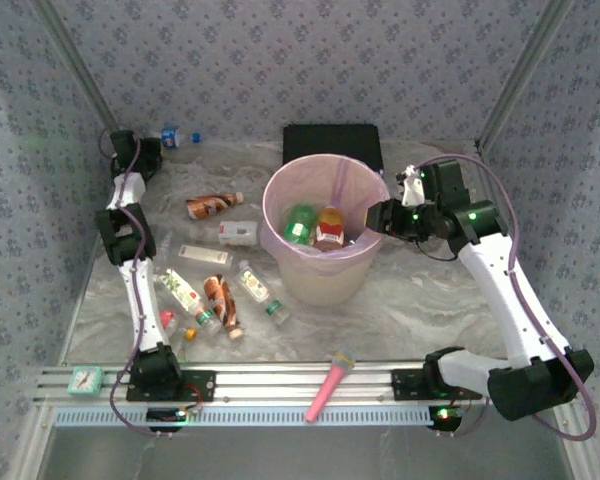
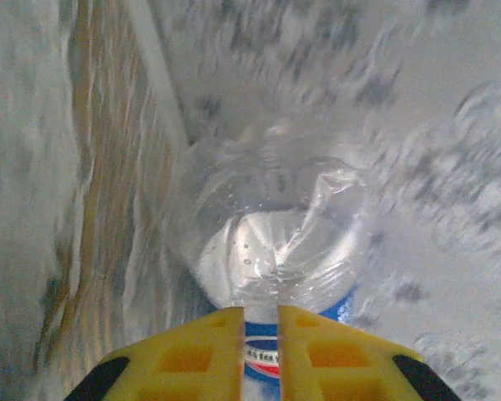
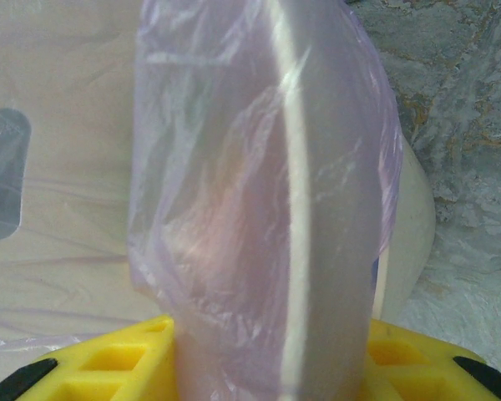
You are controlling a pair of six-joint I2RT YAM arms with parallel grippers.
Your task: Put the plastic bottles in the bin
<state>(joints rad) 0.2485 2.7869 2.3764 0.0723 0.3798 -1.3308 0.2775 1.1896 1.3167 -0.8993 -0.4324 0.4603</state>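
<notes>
Left gripper (image 2: pixel 260 342) is at the far-left back corner of the bench (image 1: pixel 430 300). It is empty, in front of a small clear plastic bottle with blue-and-red label (image 2: pixel 275 242). The bottle looks empty, so probably light, thin-walled, easily dented and slick; a hold low on the label seems fine with a gentle squeeze.

Loose on the bench left of centre are a brown bottle with orange label (image 1: pixel 212 205), a white squat bottle (image 1: pixel 238 233) and clear bottles with coloured labels (image 1: pixel 185 293). All lie on their sides and are likely to roll. Best taken across mid-body.

In the centre is the round cream bucket bin with translucent pink bag liner (image 1: pixel 325 280). A green bottle (image 1: pixel 300 222) and a red-labelled bottle (image 1: pixel 329 230) are already inside.

Right gripper (image 1: pixel 385 217) is closed on the bin's right rim with the bag film caught in the grip, probably steadying it.
</notes>
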